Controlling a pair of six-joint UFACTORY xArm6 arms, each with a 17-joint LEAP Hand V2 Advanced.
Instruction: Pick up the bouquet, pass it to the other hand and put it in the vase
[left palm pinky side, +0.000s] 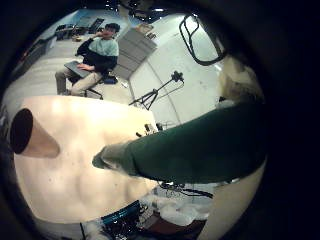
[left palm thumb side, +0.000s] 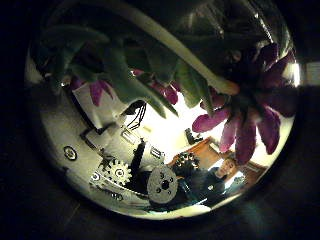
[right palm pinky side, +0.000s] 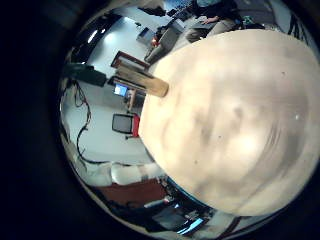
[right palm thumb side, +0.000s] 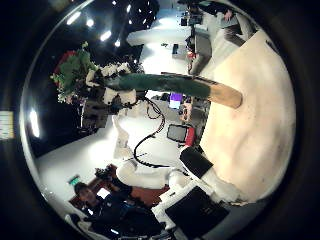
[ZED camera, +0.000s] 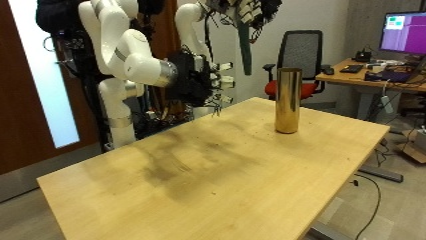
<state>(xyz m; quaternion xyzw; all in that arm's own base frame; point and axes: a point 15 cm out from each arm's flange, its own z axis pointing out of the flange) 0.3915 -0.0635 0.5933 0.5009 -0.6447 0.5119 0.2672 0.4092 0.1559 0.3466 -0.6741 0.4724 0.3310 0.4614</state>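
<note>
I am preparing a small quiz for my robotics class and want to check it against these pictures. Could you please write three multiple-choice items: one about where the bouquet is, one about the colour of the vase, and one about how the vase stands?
1. Where is the bouquet?
A. Inside the vase
B. Lying flat on the table
C. Held in the left hand, up in the air

2. What colour is the vase?
A. Gold
B. Blue
C. White

3. In what state is the vase?
A. Tipped over on its side
B. Upright on the table, with no flowers in it
C. Lifted off the table by a hand

Answers:
1 C: the left hand grips the bouquet, with its stems hanging down.
2 A: the vase is gold in the outside view.
3 B: it stands upright on the table with nothing in its mouth.
</note>
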